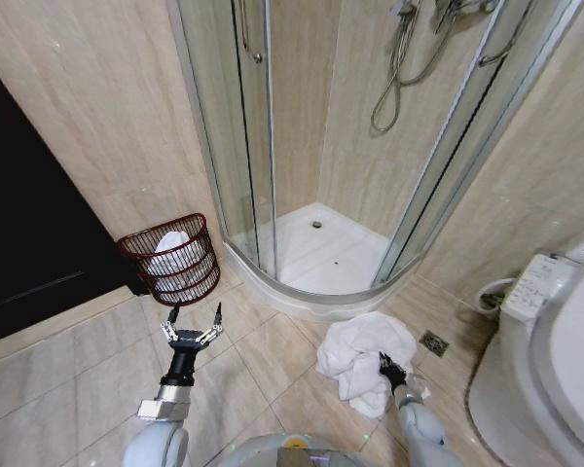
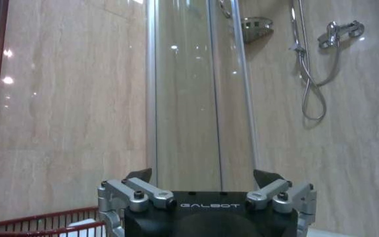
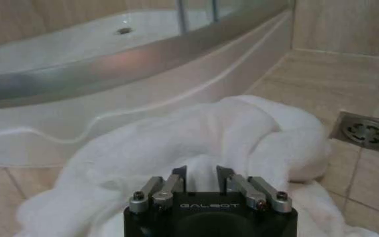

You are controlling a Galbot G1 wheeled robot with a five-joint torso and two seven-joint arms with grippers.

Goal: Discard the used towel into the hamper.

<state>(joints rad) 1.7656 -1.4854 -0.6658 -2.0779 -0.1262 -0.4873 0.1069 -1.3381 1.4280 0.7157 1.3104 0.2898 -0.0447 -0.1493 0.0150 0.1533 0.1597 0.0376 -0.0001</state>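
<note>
Crumpled white terry towel (image 1: 362, 360) lies heaped on the beige floor tiles (image 1: 88, 379), right in front of the curved white shower tray (image 1: 311, 255) and just beside the square metal floor drain (image 1: 433, 342). Right gripper (image 1: 388, 367) is down on the towel's near edge; in the right wrist view its fingers (image 3: 177, 174) sit close together w/ a narrow gap and cloth bunched around them. Pinched on a fold or just resting in it? Can't tell.

The hamper, a small round reddish-brown wire basket (image 1: 172, 259), stands against the marble wall by the shower's glass door (image 1: 236, 126), well apart from the towel, w/ something white already inside. Left gripper (image 1: 193, 321) hangs over the tiles between the two, fingers spread wide, holding nothing.

Risks, as I judge: grip looks shallow, so a thin fold could slip out on the lift. It's a big floppy heap; a trailing end may drag, catch the tray lip or snag the hamper's rim and tip that light basket. And w/ stuff already in there, the towel may drape over the edge instead of dropping in
</note>
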